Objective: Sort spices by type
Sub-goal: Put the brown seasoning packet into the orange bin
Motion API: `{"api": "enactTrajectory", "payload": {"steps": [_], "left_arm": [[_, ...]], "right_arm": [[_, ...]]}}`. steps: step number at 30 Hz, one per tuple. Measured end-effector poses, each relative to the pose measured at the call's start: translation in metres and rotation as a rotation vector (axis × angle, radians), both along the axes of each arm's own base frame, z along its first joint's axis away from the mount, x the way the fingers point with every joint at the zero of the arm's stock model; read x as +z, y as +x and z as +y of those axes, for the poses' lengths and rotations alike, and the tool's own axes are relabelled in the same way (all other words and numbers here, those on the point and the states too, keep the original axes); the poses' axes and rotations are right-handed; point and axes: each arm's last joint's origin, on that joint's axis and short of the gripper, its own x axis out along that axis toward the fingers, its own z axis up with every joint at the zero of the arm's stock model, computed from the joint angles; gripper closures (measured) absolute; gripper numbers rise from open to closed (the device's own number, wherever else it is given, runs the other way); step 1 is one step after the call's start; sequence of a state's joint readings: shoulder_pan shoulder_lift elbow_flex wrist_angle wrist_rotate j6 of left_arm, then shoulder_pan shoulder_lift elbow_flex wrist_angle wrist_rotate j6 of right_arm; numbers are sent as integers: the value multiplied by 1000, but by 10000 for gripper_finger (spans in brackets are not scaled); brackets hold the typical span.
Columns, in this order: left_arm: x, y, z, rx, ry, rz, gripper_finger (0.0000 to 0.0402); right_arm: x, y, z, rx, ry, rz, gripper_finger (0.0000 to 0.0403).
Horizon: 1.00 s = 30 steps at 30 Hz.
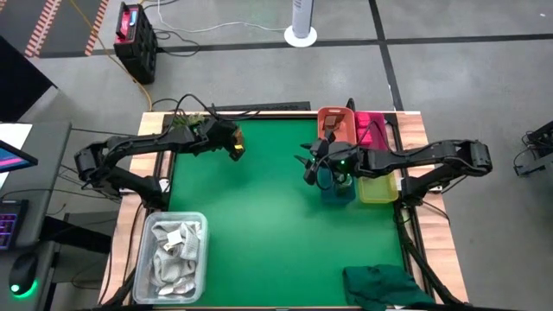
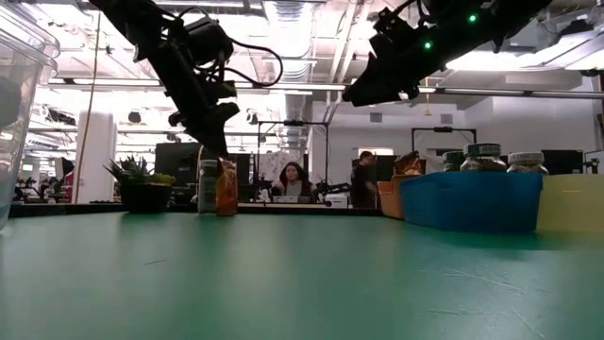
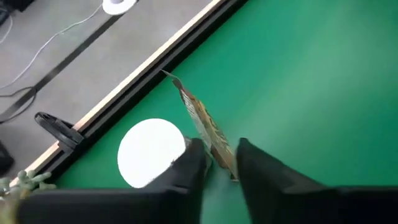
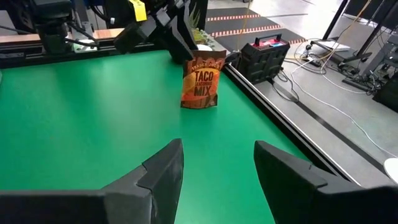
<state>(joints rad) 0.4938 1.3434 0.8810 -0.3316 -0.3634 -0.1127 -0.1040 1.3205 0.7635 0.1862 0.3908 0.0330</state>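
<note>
- Left gripper (image 3: 221,163) is closing around the top edge of an upright taco seasoning packet (image 4: 201,80) near the desk's (image 1: 276,225) far-left corner, beside a white-capped jar (image 3: 151,152).
- Right gripper (image 4: 217,168) hangs open-jawed over the blue bin (image 2: 469,200) at the right edge.

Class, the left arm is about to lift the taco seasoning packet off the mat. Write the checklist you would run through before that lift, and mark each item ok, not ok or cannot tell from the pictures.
1. Left gripper on the taco mix packet: ok, its fingers are closing around the packet's top edge.
2. Grip firm enough to lift: cannot tell.
3. Packet upright on the green mat: ok.
4. White-capped jar clear of the lift: not ok, it stands right beside the packet and the gripper.
5. Right gripper out of the way: ok, it hangs open across the mat, above the blue bin.
6. Bins ready to receive: ok, blue bin and yellow bin sit at the mat's right edge.
</note>
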Motion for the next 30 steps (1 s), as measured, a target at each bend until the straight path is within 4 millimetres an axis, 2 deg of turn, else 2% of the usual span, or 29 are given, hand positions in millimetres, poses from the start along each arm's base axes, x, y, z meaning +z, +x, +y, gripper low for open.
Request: {"api": "enactTrajectory", "payload": {"steps": [3, 5, 12, 17, 22, 25, 30], "left_arm": [[-1, 1, -1, -47, -15, 7, 378], [-1, 1, -2, -78, -38, -7, 393], [10, 7, -4, -229, -87, -42, 401], [18, 16, -11, -415, -149, -129, 401], [19, 23, -27, -573, -179, -149, 401], [20, 29, -39, -632, -184, -154, 401], [20, 43, -59, -698, -182, -208, 401]], "right_arm": [[0, 0, 0, 0, 1, 5, 177], [-2, -1, 0, 0, 2, 18, 177], [-7, -3, 1, 3, 7, 78, 177], [-5, 0, 8, 61, -18, 68, 177], [-1, 6, 15, 218, -17, 10, 177], [-2, 9, 18, 241, -32, 9, 177], [-8, 29, 25, 280, -31, 44, 167]]}}
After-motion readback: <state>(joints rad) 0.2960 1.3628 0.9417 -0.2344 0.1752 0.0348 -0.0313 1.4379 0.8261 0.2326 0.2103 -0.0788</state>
